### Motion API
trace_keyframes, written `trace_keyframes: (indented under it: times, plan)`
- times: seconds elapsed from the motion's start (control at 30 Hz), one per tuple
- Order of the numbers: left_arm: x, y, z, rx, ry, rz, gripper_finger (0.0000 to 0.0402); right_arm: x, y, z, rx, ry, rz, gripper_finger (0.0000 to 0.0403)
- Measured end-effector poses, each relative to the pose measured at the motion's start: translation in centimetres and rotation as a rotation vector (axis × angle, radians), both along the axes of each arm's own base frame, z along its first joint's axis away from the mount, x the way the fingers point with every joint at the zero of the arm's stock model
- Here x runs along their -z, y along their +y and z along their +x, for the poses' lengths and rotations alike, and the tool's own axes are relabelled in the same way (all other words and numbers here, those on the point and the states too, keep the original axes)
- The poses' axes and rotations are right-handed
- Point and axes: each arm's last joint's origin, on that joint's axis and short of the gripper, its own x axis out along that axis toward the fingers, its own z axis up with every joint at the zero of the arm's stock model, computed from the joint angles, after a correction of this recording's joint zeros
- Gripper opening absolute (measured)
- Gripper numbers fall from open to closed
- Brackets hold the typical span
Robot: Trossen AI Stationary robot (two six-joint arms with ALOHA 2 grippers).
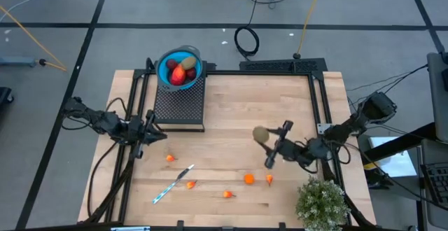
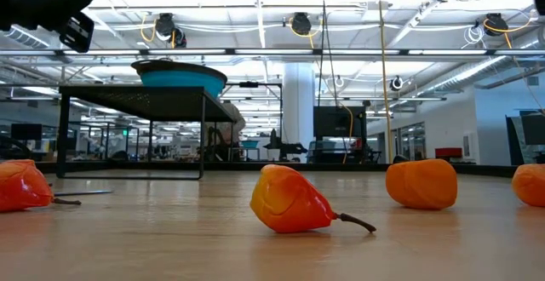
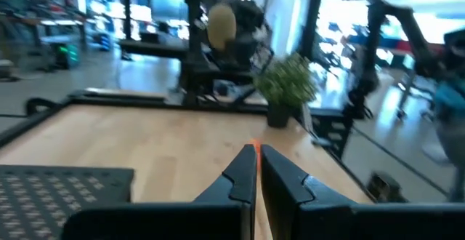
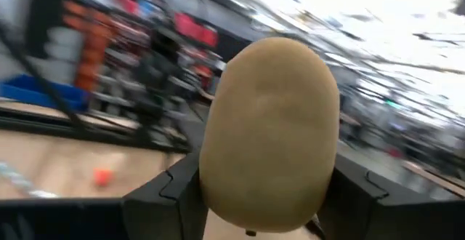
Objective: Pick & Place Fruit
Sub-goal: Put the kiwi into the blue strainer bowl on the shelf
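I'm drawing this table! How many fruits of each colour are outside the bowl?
Small orange toy fruits lying on the wood: 5
Olive-brown oval toy fruit, held above the table in the right arm's fingers: 1
Total: 6

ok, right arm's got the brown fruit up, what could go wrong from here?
1. The brown oval sits between the right gripper's fingers with most of it sticking out past them; smooth and rounded, it could slip in transit.
2. The bowl already holds several fruit and stands raised on a rack; a drop could bounce out.
3. The left gripper, shut, is moving beside that rack, close to the likely path.
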Motion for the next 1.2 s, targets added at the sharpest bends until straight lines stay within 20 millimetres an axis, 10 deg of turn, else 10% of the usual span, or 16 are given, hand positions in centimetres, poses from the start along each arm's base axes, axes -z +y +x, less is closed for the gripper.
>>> trace_keyframes:
  times: [0.53, 1.2]
  plan:
    - [-1.3, -0.7, 3.2, -0.246, -0.090, -0.055, 0.0019, 1.9, -5.7, 2.8, 0.267, 0.063, 0.045, 0.0188]
    - [-2.0, -2.0, 11.1, -0.294, -0.034, 0.034, 0.0044, 3.9, -4.6, 8.9, 0.299, 0.176, -0.058, 0.0188]
